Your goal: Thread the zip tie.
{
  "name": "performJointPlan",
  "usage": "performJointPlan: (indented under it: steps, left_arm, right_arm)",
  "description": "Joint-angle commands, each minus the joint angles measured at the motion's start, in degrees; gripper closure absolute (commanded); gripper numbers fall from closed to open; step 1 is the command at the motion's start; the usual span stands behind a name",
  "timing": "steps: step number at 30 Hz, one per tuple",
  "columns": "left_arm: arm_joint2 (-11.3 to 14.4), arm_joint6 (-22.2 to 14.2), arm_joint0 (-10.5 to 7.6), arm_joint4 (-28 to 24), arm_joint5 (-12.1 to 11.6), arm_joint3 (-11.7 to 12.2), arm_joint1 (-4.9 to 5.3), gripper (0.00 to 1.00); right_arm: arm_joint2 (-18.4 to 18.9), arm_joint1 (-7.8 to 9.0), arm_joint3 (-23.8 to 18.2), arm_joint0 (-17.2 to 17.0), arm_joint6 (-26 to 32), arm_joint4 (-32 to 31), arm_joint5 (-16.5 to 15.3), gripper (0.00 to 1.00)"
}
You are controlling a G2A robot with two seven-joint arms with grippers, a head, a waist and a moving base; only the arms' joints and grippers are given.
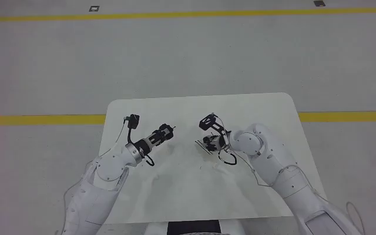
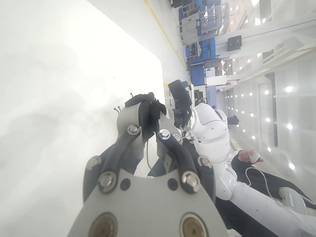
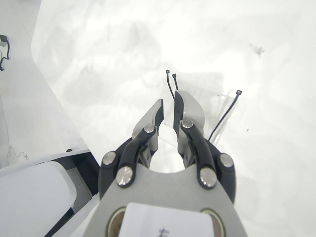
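You had the white table [image 1: 264,111] in front of you, with both arms brought in over its middle. The left arm was on the left side and the right arm on the right.

The right gripper [image 3: 168,98] hung low over the table with its fingers spread and nothing between them. Just under it stood a clear plastic holder [image 3: 214,99].

The left gripper [image 2: 145,99] sat a little apart to the left, with its pads pressed together. Small black heads on thin stalks [image 2: 131,95] stuck out beside its fingertips. I could not tell whether they were clamped in the pads.

The zip ties lay between the two grippers. A pair of zip ties [image 3: 169,82] ran out from beside one right fingertip. A third zip tie [image 3: 227,110] lay slantwise across the holder, just to the side.

As I judge it, these ties would weigh almost nothing. They are thin, springy and slick, so one could skate away or flick free under a careless pinch. You would do best to:
- grip across the flat of the strap, close behind the pointed tail, so only a short stiff end sticks out to aim
- hold the head steady from its sides in the other claw, leaving the slot open
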Motion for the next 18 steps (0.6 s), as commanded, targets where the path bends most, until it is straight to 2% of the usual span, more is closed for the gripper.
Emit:
performJointPlan:
  steps: [1, 5, 10, 18]
  left_arm:
    - [0.00, 0.00, 0.00, 0.00, 0.00, 0.00, 0.00, 1.00]
    - [0.00, 0.00, 0.00, 0.00, 0.00, 0.00, 0.00, 1.00]
    - [0.00, 0.00, 0.00, 0.00, 0.00, 0.00, 0.00, 1.00]
    - [0.00, 0.00, 0.00, 0.00, 0.00, 0.00, 0.00, 1.00]
  right_arm:
    - [-0.60, -0.03, 0.74, 0.49, -0.17, 0.01, 0.00, 0.92]
    - [-1.99, -0.17, 2.40, 1.75, -0.35, 0.01, 0.00, 0.88]
    - [-3.62, -0.43, 4.21, 3.31, -0.69, -0.80, 0.00, 0.75]
    - [-5.70, -1.02, 7.02, 5.20, -1.67, -1.37, 0.15, 0.75]
